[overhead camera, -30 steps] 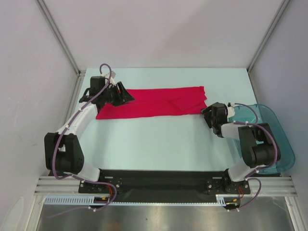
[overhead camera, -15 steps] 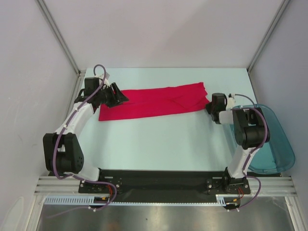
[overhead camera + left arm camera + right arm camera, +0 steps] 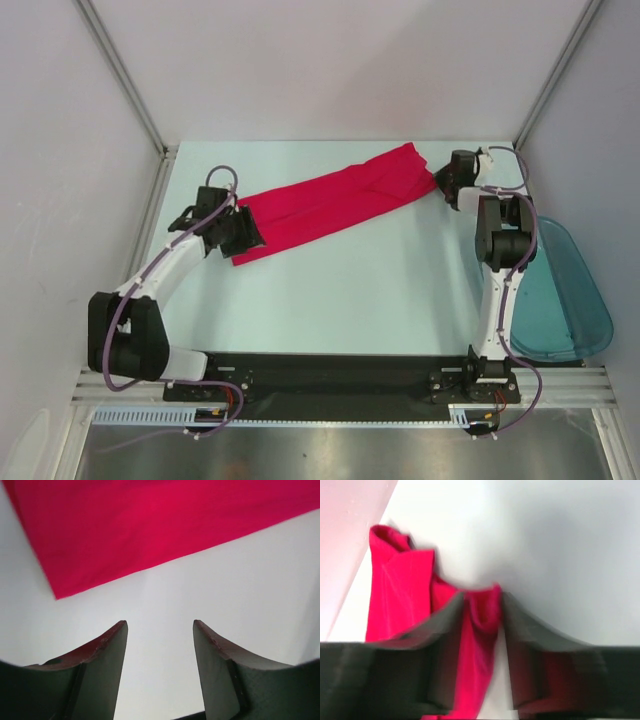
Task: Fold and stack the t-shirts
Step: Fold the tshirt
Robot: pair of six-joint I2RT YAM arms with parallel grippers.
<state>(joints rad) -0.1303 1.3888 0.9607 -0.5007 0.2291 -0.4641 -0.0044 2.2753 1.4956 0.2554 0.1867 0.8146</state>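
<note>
Right tool (image 3: 482,605) pinches t-shirt (image 3: 330,200) end, 2 o'clock; left tool (image 3: 160,625) spread, empty: grab 9 o'clock corner squarely.

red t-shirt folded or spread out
Folded: the red t-shirt lies as a long narrow band with overlapping layers, slanted across the table, its far end pinched in the right gripper.

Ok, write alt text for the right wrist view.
A red t-shirt is pinched between the two dark fingers of the right end effector, a fold of cloth bunched in the gap. The rest trails away over the pale table toward a wall at left; the picture is slightly blurred.
</note>
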